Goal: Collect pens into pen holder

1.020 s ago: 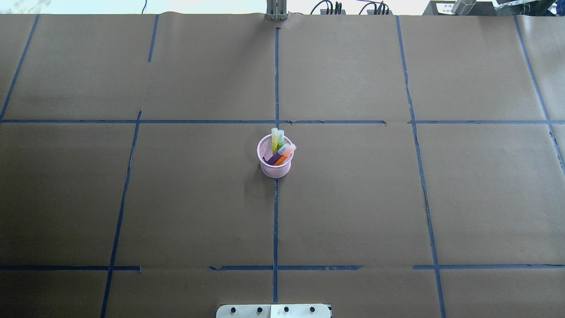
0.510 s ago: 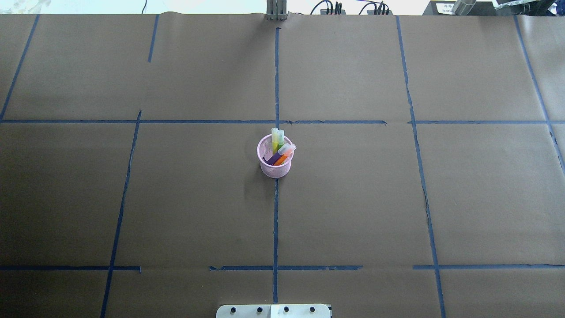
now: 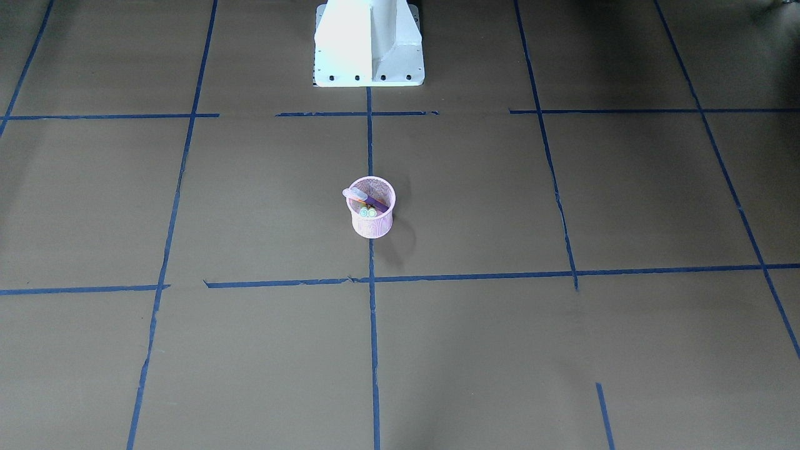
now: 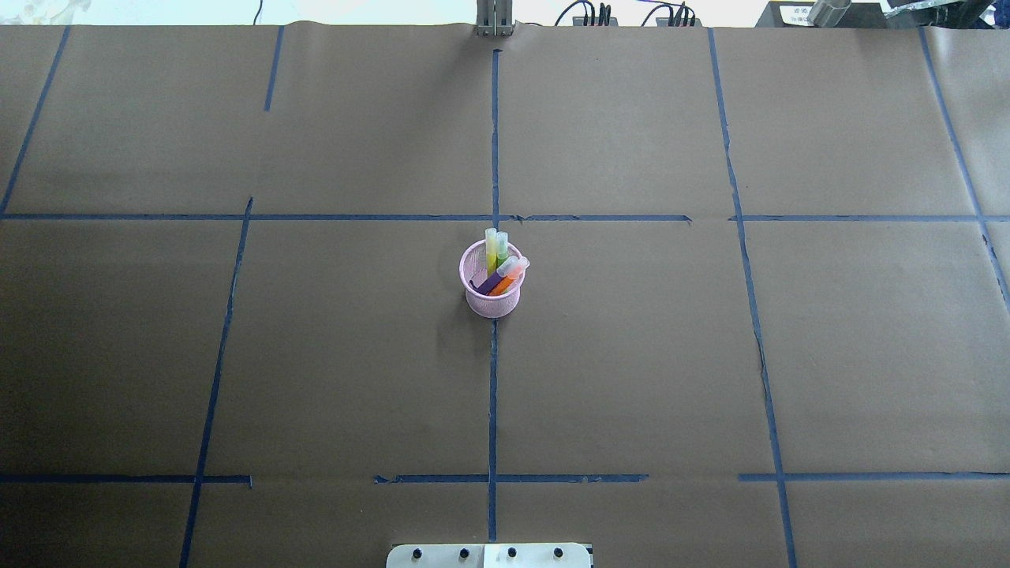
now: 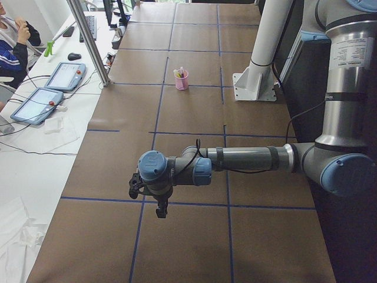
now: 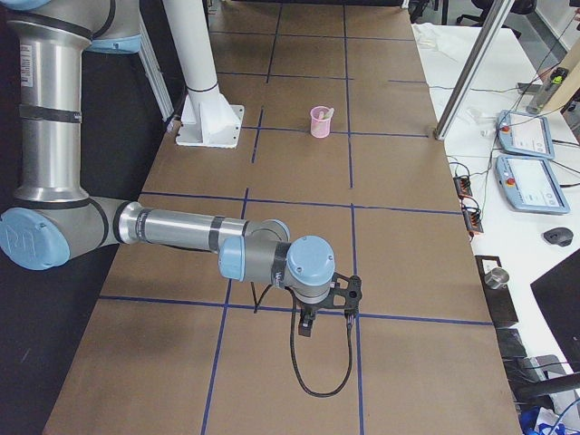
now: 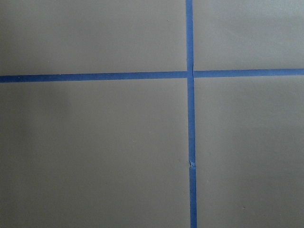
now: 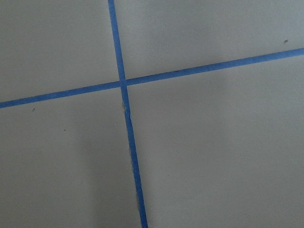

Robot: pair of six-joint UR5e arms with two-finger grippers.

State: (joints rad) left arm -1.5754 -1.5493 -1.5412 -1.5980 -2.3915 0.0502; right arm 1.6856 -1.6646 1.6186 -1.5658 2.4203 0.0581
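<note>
A small round pink wire-mesh pen holder (image 4: 491, 300) stands upright near the middle of the brown-paper-covered bench (image 4: 316, 355). It sits on the blue tape line (image 4: 493, 394) that runs down the centre of the taped grid. Four short marker-style pens sit inside it, pale translucent caps uppermost. Two yellow-green pens (image 4: 491, 246) lean side by side against the far rim. A purple pen (image 4: 489, 282) and an orange pen (image 4: 506, 282) slant together toward the robot's right, their caps poking past the rim.

Both arms are well apart from the cup, each stretched low over its own end of the bench. The left gripper (image 5: 159, 212) points down near a tape crossing. It shows only in the side camera at that end, and it is wide open. The right gripper (image 6: 306, 330) is wide open too, and has a black cable (image 6: 317, 381) looped on the paper below it. Each wrist camera shows only paper and a cross of blue tape.

The white robot pedestal (image 3: 369, 44) is bolted at the bench's edge. On a white side table (image 5: 23, 171) lie two tablet-like control pendants (image 5: 65, 75), with a seated person (image 5: 15, 35) just beyond them.
</note>
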